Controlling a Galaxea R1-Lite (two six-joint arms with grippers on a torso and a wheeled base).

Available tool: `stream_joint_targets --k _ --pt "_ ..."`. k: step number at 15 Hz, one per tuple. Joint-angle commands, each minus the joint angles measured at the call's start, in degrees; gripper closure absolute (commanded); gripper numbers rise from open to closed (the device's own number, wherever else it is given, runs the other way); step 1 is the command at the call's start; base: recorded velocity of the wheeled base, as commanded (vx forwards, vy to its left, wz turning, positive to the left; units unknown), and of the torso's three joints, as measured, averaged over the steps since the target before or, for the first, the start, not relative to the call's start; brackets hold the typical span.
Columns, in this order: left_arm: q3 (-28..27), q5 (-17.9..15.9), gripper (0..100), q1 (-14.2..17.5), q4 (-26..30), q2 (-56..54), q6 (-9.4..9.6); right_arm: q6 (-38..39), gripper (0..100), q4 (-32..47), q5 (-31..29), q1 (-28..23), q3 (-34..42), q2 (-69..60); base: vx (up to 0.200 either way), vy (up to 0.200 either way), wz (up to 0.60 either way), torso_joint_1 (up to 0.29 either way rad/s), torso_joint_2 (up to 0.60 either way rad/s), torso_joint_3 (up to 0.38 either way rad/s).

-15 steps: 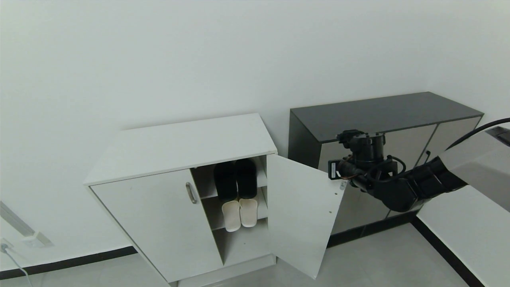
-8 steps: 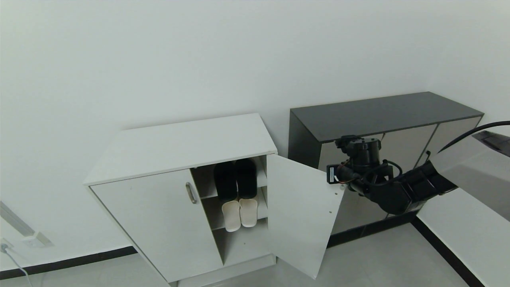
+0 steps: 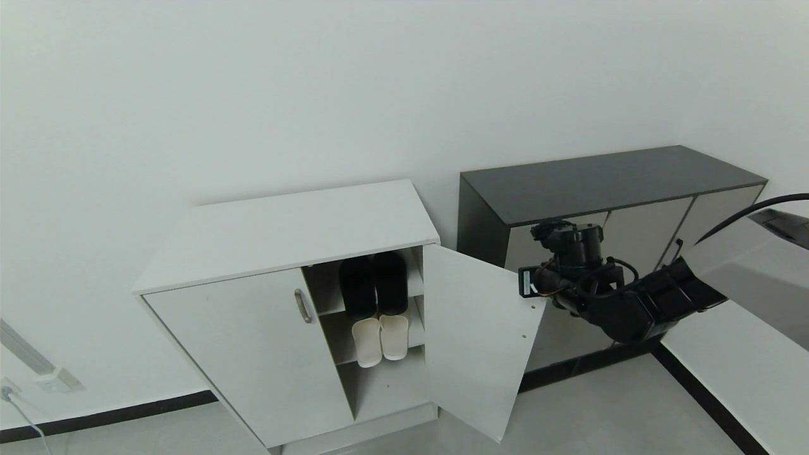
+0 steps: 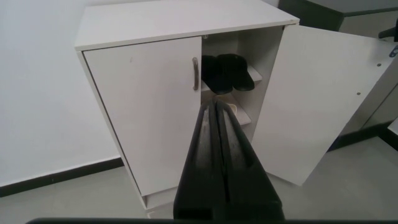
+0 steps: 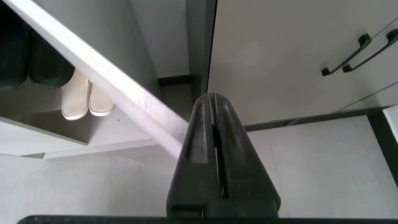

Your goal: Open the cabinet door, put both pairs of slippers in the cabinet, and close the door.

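The white cabinet [image 3: 291,227] stands against the wall with its right door [image 3: 480,335] swung open and its left door [image 4: 143,106] closed. Black slippers [image 3: 374,284] lie on the upper shelf, white slippers [image 3: 380,338] on the shelf below. My right gripper [image 5: 213,102] is shut and empty, its tip at the outer side of the open door's free edge [image 5: 93,68]; the head view has the right gripper [image 3: 528,282] just behind that edge. My left gripper [image 4: 216,109] is shut with nothing held, in front of the cabinet at a distance.
A dark grey sideboard [image 3: 607,183] stands right of the cabinet, close behind the right arm. A white counter [image 3: 746,354] runs along the right side. A wall socket and cable [image 3: 12,392] sit low at the far left. Bare floor [image 3: 600,417] lies before the open door.
The right arm has shifted slightly down and toward the door's free edge. The door and slippers have not moved.
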Motion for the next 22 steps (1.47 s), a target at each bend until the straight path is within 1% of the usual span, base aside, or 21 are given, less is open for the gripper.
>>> stream_joint_targets --k 1,9,13,17,18,21,22 --pt "0.00 0.00 100 0.04 0.00 0.07 0.00 0.01 100 0.30 0.01 0.28 0.30 -1.10 0.000 0.000 0.00 0.000 0.00 0.000" --pt "0.00 0.00 100 0.04 0.00 0.07 0.00 0.10 100 0.47 0.01 4.06 5.14 -5.49 0.000 0.000 0.00 0.000 0.00 0.000" --pt "0.00 0.00 100 0.04 0.00 0.07 0.00 0.98 100 0.38 0.01 8.28 8.83 -7.69 0.000 0.000 0.00 0.000 0.00 0.000" --pt "0.00 0.00 100 0.04 0.00 0.07 0.00 1.07 100 0.38 -0.08 11.00 9.71 -9.01 0.000 0.000 0.00 0.000 0.00 0.000" --pt "0.00 0.00 100 0.04 0.00 0.07 0.00 0.98 100 0.38 -0.08 10.57 9.36 -8.83 0.000 0.000 0.00 0.000 0.00 0.000" --pt "0.00 0.00 100 0.04 0.00 0.07 0.00 0.80 100 0.56 -0.08 6.87 5.40 -6.73 0.000 0.000 0.00 0.000 0.00 0.000" --pt "0.00 0.00 100 0.04 0.00 0.07 0.00 0.63 100 1.17 -0.08 4.41 2.32 -4.62 0.000 0.000 0.00 0.000 0.00 0.000"
